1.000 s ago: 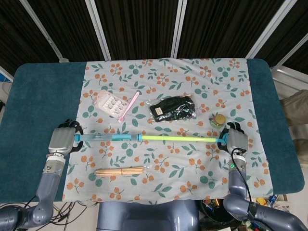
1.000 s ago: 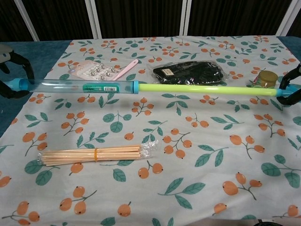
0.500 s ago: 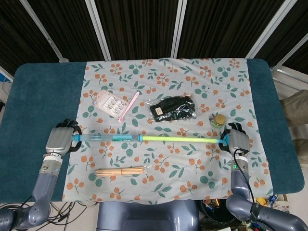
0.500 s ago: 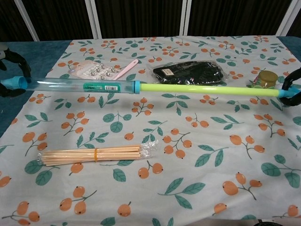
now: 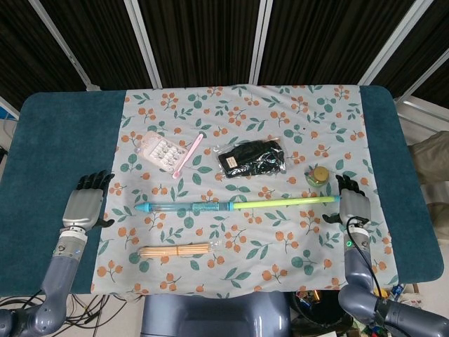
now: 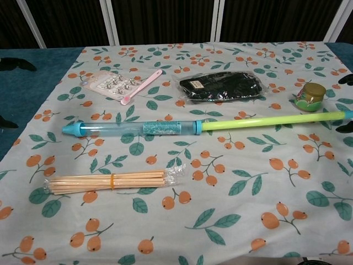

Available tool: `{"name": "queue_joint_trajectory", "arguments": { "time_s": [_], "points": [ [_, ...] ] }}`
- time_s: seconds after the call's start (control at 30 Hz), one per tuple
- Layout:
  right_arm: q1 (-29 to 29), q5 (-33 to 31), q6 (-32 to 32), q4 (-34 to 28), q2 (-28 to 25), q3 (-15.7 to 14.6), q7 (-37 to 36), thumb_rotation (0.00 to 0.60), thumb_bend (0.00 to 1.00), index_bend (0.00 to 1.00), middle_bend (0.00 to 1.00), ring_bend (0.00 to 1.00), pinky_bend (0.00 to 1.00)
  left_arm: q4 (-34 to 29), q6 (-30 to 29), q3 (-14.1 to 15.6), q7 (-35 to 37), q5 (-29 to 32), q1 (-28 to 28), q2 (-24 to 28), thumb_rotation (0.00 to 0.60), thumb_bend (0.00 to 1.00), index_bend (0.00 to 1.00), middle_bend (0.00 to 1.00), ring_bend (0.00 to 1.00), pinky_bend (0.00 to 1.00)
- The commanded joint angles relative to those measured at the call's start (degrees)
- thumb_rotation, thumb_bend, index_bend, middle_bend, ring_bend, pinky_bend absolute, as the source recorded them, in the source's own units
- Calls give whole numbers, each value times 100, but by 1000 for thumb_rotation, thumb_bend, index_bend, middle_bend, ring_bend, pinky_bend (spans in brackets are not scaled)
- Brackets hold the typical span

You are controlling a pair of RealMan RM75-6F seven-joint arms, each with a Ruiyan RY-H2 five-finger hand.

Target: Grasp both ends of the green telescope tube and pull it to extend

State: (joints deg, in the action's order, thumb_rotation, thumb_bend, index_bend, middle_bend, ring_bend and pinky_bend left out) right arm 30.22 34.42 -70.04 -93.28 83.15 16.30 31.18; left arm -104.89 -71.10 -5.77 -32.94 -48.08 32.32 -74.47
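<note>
The telescope tube (image 5: 210, 208) lies on the floral cloth, drawn out, with its clear blue barrel (image 6: 138, 128) on the left and the green inner rod (image 6: 270, 120) reaching right. It slants a little, its right end farther from me. My left hand (image 5: 85, 205) hovers open over the blue table edge, well clear of the tube's left tip. My right hand (image 5: 354, 204) is open beside the rod's blue end cap (image 5: 334, 199), holding nothing. In the chest view only dark fingertips (image 6: 14, 63) show at the frame edges.
A bundle of wooden sticks (image 6: 110, 181) lies in front of the tube. Behind it are a black pouch (image 6: 220, 87), a small jar (image 6: 310, 95) near the rod's right end, a pink spoon (image 6: 140, 85) and a card of clips (image 6: 107, 81).
Both hands have let go of the tube ends and drawn apart. The tube has dropped onto the cloth, shifted to the right and nearer to me, now slightly slanted.
</note>
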Motion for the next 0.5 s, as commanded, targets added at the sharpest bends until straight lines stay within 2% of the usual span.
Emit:
{"name": "queue_joint_trajectory", "arguments": {
  "time_s": [0.03, 0.2, 0.27, 0.5],
  "points": [
    [-160, 497, -150, -210, -272, -210, -112, 600, 78, 17, 0, 0, 162, -67, -196, 98, 403, -517, -239, 199, 600, 98, 91, 14, 0, 55],
    [-682, 1764, -622, -594, -904, -760, -551, 600, 77, 16, 0, 0, 162, -35, -618, 353, 1210, -1395, -735, 528, 600, 99, 76, 11, 0, 53],
    [-966, 2370, -913, -667, -1187, -1014, -842, 600, 70, 7, 0, 0, 162, 113, -923, 536, 1604, -1919, -1015, 659, 600, 98, 54, 7, 0, 51],
    [-1720, 3742, -1816, -517, -1795, -1581, -1615, 600, 44, 0, 0, 0, 162, 759, -1927, 932, 2489, -3015, -1788, 838, 600, 94, 17, 0, 0, 47]
  ]
}}
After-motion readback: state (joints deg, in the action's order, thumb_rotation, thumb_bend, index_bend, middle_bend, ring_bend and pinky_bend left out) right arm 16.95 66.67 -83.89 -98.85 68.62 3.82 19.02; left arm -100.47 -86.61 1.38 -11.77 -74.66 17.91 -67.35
